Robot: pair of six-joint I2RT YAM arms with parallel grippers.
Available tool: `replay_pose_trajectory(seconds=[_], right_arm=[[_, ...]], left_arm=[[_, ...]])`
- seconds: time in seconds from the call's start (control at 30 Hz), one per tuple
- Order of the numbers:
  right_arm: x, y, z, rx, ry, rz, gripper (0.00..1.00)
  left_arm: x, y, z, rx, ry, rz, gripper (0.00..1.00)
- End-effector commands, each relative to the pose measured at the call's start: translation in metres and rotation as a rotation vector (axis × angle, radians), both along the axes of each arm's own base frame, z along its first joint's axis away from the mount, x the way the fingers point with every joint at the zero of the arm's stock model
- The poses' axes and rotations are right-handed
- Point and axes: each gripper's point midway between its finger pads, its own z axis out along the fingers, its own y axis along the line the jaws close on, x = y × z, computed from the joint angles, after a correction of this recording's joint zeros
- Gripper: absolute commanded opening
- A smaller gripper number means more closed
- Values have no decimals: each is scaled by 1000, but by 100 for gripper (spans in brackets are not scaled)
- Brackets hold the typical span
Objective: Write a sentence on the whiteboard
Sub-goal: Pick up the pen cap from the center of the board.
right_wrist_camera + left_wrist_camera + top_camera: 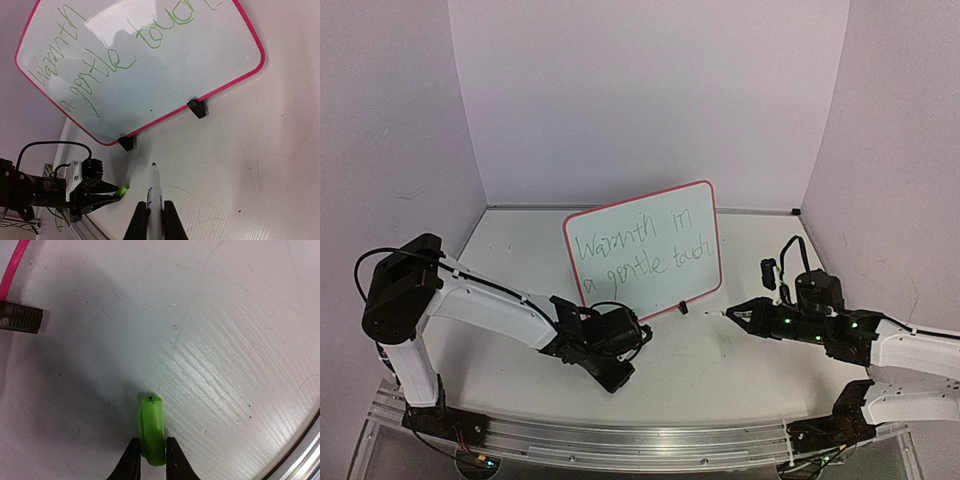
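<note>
The whiteboard (pixel 650 290) is found standing on its long edge at mid-table, towards the far side, between the two arms. It is supported on two black clip feet (pixel 196 108), and its pink frame is intact all round. The sentence (pixel 638 252) is written on the face in thin green script in two lines, reading "Warmth in" above "a gentle touch". The last letters run close to the right-hand frame.

The left gripper (pixel 152 441) is positioned near the table (pixel 740 370), on the near side of the board and just left of its centre. Its jaws are drawn in almost fully and pressed against both sides of a green cap (pixel 151 420), whose open end points away from the wrist. Whether the cap rests on the surface or is held just clear of it cannot be determined.

The right gripper (pixel 155 205) is located to the right of the board and is aimed left along the table. Its jaws are closed tight on a white marker (pixel 154 182), which is gripped by the barrel. The dark tip is exposed (no cap is fitted) and is directed towards the board's lower edge. The tip is seen apart from the board, short of the nearer foot.
</note>
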Motion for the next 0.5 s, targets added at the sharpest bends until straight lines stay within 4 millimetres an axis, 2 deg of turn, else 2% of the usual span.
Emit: replay_pose_trajectory(seconds=[0.0,0.13,0.27,0.47], right_arm=[[1,1,13,9,-29,2,0],[0,3,18,-10,-41,29,0],[-4,10,22,-20,-54,97,0],[-17,32,20,30,24,314,0]], left_arm=[[-7,13,-7,59,27,3,13],[-11,20,-11,74,39,-1,5],[-11,20,-8,48,32,-5,0],[0,7,19,-101,-53,22,0]])
